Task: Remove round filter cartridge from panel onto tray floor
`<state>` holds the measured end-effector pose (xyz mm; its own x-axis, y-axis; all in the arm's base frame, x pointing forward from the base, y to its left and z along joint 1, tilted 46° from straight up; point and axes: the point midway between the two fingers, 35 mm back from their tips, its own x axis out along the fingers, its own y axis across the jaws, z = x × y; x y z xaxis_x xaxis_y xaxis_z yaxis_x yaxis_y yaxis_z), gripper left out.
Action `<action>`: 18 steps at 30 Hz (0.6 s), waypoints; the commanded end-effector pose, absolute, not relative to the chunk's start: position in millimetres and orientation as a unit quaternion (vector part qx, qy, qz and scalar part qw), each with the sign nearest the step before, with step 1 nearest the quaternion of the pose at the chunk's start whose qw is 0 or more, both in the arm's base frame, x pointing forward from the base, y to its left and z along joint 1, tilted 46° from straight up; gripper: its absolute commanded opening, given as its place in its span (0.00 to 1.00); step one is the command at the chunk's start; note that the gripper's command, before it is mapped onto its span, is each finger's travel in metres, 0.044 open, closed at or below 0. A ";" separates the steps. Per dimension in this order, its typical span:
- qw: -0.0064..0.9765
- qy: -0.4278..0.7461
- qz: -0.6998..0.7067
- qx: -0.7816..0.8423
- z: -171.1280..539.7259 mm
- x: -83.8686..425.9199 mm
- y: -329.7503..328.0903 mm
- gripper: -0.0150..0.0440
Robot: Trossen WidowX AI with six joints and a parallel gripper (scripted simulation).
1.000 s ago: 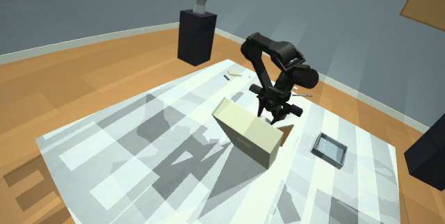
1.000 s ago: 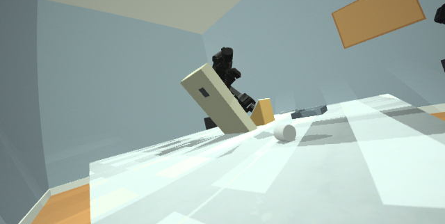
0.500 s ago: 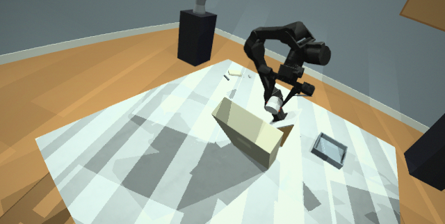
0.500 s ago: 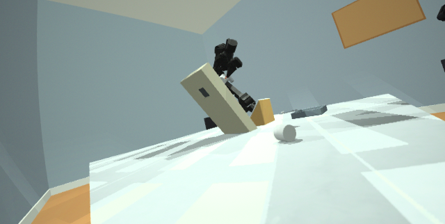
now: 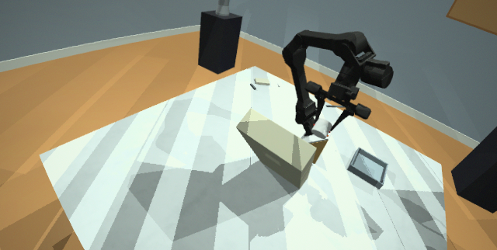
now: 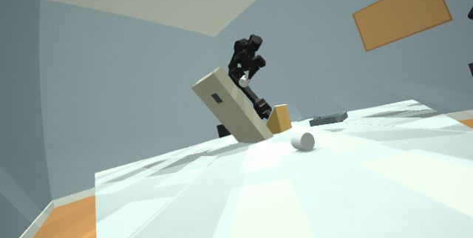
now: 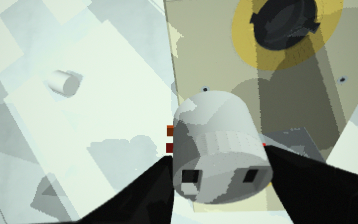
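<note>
My gripper (image 5: 324, 129) (image 6: 245, 79) (image 7: 217, 159) is shut on the white round cartridge (image 5: 321, 127) (image 6: 243, 81) (image 7: 219, 172). The cartridge's slotted face, with two dark slots, points to the wrist camera. It is out of the beige service panel (image 5: 272, 133) (image 6: 238, 114) (image 7: 205, 55), in the air off its front. In the wrist view the panel's round dark socket (image 7: 284, 25) stands empty inside a yellow ring (image 7: 242, 37). The grey tray (image 5: 363, 179) (image 6: 327, 120) lies on the table, apart from the panel and gripper; no cartridge shows in it.
A second white cylinder (image 6: 304, 142) (image 7: 64, 83) lies on its side on the table near the panel. An orange wedge (image 5: 319, 153) (image 6: 282, 120) stands beside the panel. A small cream block (image 5: 262, 81) and a small dark piece (image 5: 253, 86) lie at the table's far corner.
</note>
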<state>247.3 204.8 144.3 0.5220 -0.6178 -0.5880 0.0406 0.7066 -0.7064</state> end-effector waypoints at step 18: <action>0.739 0.535 -0.048 -0.407 65.7 207.7 261.9 0.25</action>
<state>220.9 250.1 84.6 0.4523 -0.5398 -0.7100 -0.2380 0.6941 -0.6794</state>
